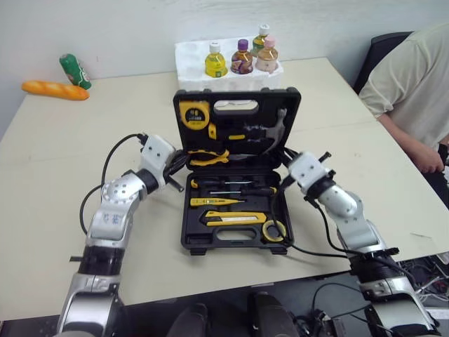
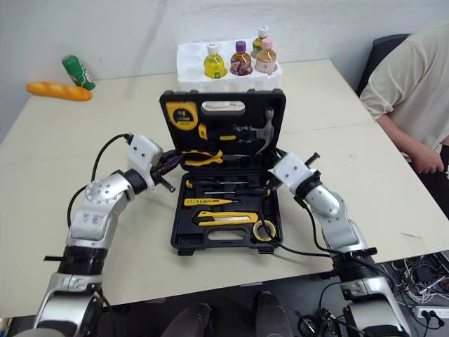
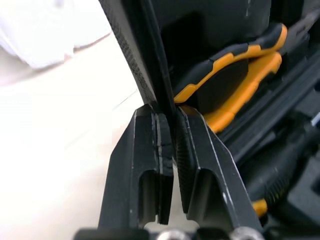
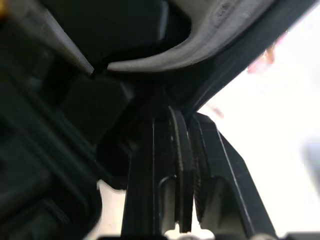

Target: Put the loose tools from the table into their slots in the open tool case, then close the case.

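The black tool case (image 1: pixel 191 242) lies open at the table's middle, its lid (image 1: pixel 238 116) standing up at the back. A yellow tape measure (image 1: pixel 193 112), a hammer (image 1: pixel 270 130) and orange-handled pliers (image 1: pixel 208 158) sit in the lid. Screwdrivers (image 1: pixel 231 184), a yellow tester (image 1: pixel 216 202) and a utility knife (image 1: pixel 235 218) lie in the base. My left gripper (image 1: pixel 179 163) is shut on the lid's left edge (image 3: pixel 140 65), right beside the pliers (image 3: pixel 235 65). At the opposite side my right gripper (image 1: pixel 286 167) is shut on the lid's right edge (image 4: pixel 235 55).
A white foam box (image 1: pixel 189 60) holding several bottles stands just behind the case. A bread loaf (image 1: pixel 55 90) and a green bottle (image 1: pixel 74 70) lie at the far left. A person (image 1: pixel 414 84) sits at the table's right side. A black cable (image 1: pixel 309 250) trails by the case's front right.
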Action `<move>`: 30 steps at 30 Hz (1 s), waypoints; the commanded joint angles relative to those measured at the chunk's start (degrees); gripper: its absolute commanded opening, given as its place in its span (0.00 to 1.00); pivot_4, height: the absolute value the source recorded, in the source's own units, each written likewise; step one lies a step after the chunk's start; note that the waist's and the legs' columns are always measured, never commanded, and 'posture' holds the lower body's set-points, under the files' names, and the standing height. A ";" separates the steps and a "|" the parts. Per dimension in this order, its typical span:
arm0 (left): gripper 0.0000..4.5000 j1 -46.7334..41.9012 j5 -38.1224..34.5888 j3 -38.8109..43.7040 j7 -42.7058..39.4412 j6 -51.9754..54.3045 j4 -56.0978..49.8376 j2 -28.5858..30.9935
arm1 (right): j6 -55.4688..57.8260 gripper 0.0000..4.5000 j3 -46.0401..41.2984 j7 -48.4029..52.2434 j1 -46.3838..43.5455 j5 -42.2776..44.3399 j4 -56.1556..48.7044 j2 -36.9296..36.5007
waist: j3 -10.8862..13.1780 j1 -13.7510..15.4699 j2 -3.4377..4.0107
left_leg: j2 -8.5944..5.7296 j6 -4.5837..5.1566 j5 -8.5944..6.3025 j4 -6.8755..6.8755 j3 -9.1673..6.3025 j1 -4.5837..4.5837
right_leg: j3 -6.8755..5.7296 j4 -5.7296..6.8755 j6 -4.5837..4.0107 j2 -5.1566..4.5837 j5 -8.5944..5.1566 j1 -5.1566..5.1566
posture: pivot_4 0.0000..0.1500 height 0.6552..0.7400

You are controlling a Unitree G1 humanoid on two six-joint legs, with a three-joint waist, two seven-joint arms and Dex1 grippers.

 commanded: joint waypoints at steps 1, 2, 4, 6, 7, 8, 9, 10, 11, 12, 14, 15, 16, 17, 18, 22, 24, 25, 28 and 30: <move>0.29 3.77 1.37 -1.91 -0.96 -3.74 -7.71 0.75 | -8.51 0.40 1.26 2.41 2.13 0.56 -6.75 -1.35 | 0.00 0.05 0.00 | 0.05 -0.01 0.00 0.01 -0.01 0.01 | 0.05 -0.03 0.00 0.04 0.00 0.03 | 1.00 0.97; 0.39 5.29 0.49 -0.87 -0.98 -2.82 -10.00 1.00 | -8.04 0.52 0.31 4.01 3.84 3.04 -9.83 -2.38 | 0.00 0.09 0.00 | 0.08 -0.01 0.00 0.01 -0.01 0.02 | 0.10 -0.04 0.00 0.07 0.00 0.05 | 1.00 0.97; 0.61 8.86 -3.32 2.50 -2.04 2.14 -15.58 2.10 | -2.46 0.76 -2.32 9.93 9.12 10.56 -19.55 -6.23 | 0.05 0.12 0.07 | 0.14 -0.02 0.00 0.01 -0.02 0.00 | 0.17 -0.03 -0.01 0.10 0.00 0.06 | 1.00 0.97; 0.82 13.45 -10.90 6.63 -6.26 10.49 -21.62 4.96 | 6.77 0.87 -4.84 19.85 17.44 22.96 -32.96 -14.43 | 0.14 0.17 0.23 | 0.18 0.01 -0.04 0.00 -0.03 -0.08 | 0.18 -0.09 -0.01 0.11 -0.01 0.05 | 1.00 0.97; 0.93 15.46 -13.99 8.89 -8.07 12.80 -23.72 6.50 | 10.75 0.87 -6.81 23.10 21.29 28.13 -38.28 -18.05 | 0.16 0.17 0.25 | 0.20 0.05 -0.09 -0.02 -0.03 -0.07 | 0.18 -0.12 -0.01 0.11 -0.01 0.09 | 1.00 0.97; 1.00 18.37 -17.95 12.42 -10.99 16.88 -25.32 9.48 | 15.58 0.87 -11.43 25.76 26.66 34.49 -43.26 -21.72 | 0.17 0.23 0.24 | 0.21 0.08 -0.11 -0.02 -0.04 -0.07 | 0.18 -0.17 -0.01 0.11 -0.01 0.10 | 1.00 0.97; 1.00 21.59 -21.93 16.30 -14.73 20.37 -26.13 12.90 | 20.67 0.87 -17.34 28.38 32.52 40.81 -47.04 -24.69 | 0.19 0.23 0.18 | 0.25 0.09 -0.16 -0.01 -0.06 -0.04 | 0.17 -0.21 -0.03 0.13 -0.02 0.16 | 1.00 0.97; 1.00 24.36 -25.34 19.31 -18.02 23.56 -26.59 15.99 | 25.26 0.87 -22.35 30.22 37.14 46.21 -49.58 -26.77 | 0.21 0.31 0.13 | 0.33 0.09 -0.18 -0.02 -0.08 0.07 | 0.15 -0.28 -0.05 0.19 -0.03 0.31 | 1.00 0.97; 1.00 26.73 -28.61 22.02 -21.19 26.29 -26.47 18.65 | 29.77 0.87 -26.82 31.63 40.93 51.11 -50.89 -28.05 | 0.31 0.57 0.11 | 0.40 0.09 -0.22 0.00 -0.14 0.21 | 0.11 -0.33 -0.12 0.25 -0.03 0.49 | 1.00 0.97; 1.00 28.73 -31.77 24.61 -24.09 29.39 -25.66 21.15 | 34.04 0.87 -31.13 33.42 44.40 55.86 -51.20 -28.68 | 0.43 0.76 0.14 | 0.50 0.16 -0.38 0.01 -0.14 0.63 | 0.08 -0.47 -0.17 0.35 -0.02 1.01 | 1.00 0.97; 1.00 30.91 -36.53 28.72 -28.32 32.96 -23.04 24.57 | 39.46 0.87 -37.66 36.84 49.44 61.46 -50.75 -28.84 | 0.87 1.58 0.23 | 0.80 0.54 -0.97 0.03 -0.14 1.31 | 0.04 -0.81 -0.32 0.58 -0.05 1.88 | 1.00 0.97; 1.00 31.06 -38.03 29.76 -29.46 34.57 -21.35 25.85 | 42.21 0.87 -39.71 38.01 51.22 63.51 -50.21 -28.92 | 1.03 2.09 0.28 | 0.98 0.57 -1.12 0.04 -0.14 1.69 | 0.00 -1.12 -0.44 0.71 -0.02 2.32 | 1.00 0.97; 1.00 30.69 -38.42 30.09 -30.14 34.76 -19.65 26.62 | 43.88 0.87 -40.74 39.06 52.45 64.16 -49.84 -28.74 | 1.08 2.52 0.33 | 1.13 0.57 -1.21 0.04 -0.16 1.92 | -0.08 -1.42 -0.61 0.78 -0.07 2.74 | 1.00 0.97; 1.00 30.00 -37.95 29.85 -30.18 34.42 -18.04 27.15 | 45.72 0.87 -41.36 39.80 53.38 64.84 -49.62 -28.64 | 1.10 3.07 0.39 | 1.24 0.56 -1.25 0.04 -0.15 2.01 | -0.13 -1.62 -0.79 0.83 -0.16 2.91 | 1.00 0.97; 1.00 29.01 -37.15 29.14 -29.66 33.95 -16.54 27.50 | 46.75 0.87 -41.65 40.57 53.88 65.11 -49.53 -28.29 | 1.12 3.29 0.42 | 1.27 0.57 -1.28 0.04 -0.17 2.02 | -0.15 -1.70 -1.39 0.84 -0.49 2.96 | 1.00 0.97; 1.00 24.59 -36.33 26.47 -27.89 33.36 -13.72 27.33 | 48.02 0.87 -40.02 40.16 53.63 62.72 -50.31 -26.07 | 1.15 3.72 0.41 | 1.27 0.52 -1.36 0.03 -0.14 1.95 | -0.15 -1.64 -0.43 0.85 0.05 2.82 | 1.00 0.97; 1.00 22.81 -35.22 24.57 -27.30 32.19 -12.81 27.10 | 48.32 0.87 -38.79 39.96 53.71 61.20 -50.89 -25.21 | 1.14 3.73 0.41 | 1.27 0.46 -1.39 -0.01 -0.12 1.91 | -0.14 -1.67 -0.44 0.86 0.05 2.74 | 1.00 0.97; 1.00 21.73 -34.47 23.48 -26.92 31.44 -12.07 26.88 | 48.21 0.87 -38.10 40.13 53.84 60.16 -51.07 -24.78 | 1.14 3.73 0.41 | 1.27 0.26 -1.32 -0.02 -0.12 1.90 | -0.13 -1.69 -0.45 0.87 0.04 2.71 | 1.00 0.97; 1.00 18.23 -31.69 20.26 -25.45 28.62 -9.27 26.00 | 48.39 0.81 -35.82 39.91 53.44 57.71 -50.81 -24.04 | 1.15 3.74 0.41 | 1.27 0.17 -1.32 -0.05 -0.07 1.76 | -0.09 -1.70 -0.45 0.88 0.04 2.52 | 1.00 0.97; 0.94 15.07 -29.55 17.36 -25.13 26.02 -6.44 24.94 | 47.59 0.67 -33.32 40.14 52.84 55.27 -50.42 -23.70 | 1.15 3.70 0.41 | 1.27 0.13 -1.30 -0.05 -0.04 1.61 | -0.07 -1.66 -0.45 0.89 0.04 2.33 | 1.00 0.97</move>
